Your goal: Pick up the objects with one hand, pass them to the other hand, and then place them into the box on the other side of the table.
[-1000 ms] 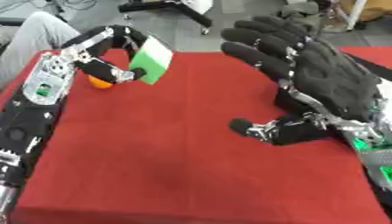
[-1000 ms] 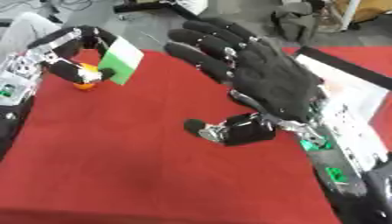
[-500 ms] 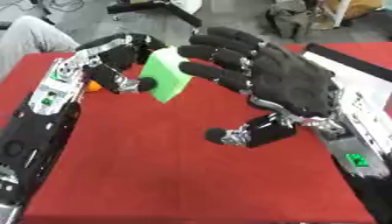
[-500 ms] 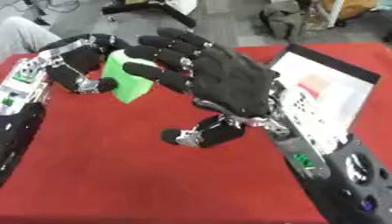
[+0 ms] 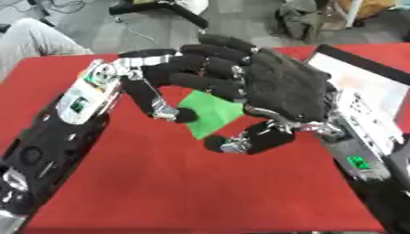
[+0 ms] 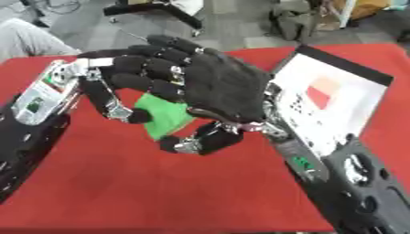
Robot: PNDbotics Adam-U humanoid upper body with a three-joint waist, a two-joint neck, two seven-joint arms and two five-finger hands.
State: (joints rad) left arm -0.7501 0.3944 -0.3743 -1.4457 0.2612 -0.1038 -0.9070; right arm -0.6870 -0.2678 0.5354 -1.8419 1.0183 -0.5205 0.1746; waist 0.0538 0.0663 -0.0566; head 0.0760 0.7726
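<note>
You looked steeply down from the head, close; both eye views shared the hands and the red table (image 5: pixel 160 192).

The right hand (image 5: pixel 284 89) is covering most of the green object (image 5: pixel 210 114), so only a flat green patch is showing between its fingers and thumb, and its full shape is staying unclear. The left hand (image 5: pixel 148 84) is partly lying behind the right hand's fingers, hiding where it is touching the object. The box (image 6: pixel 336 98) is being cut off at the right edge in the left eye view.
</note>
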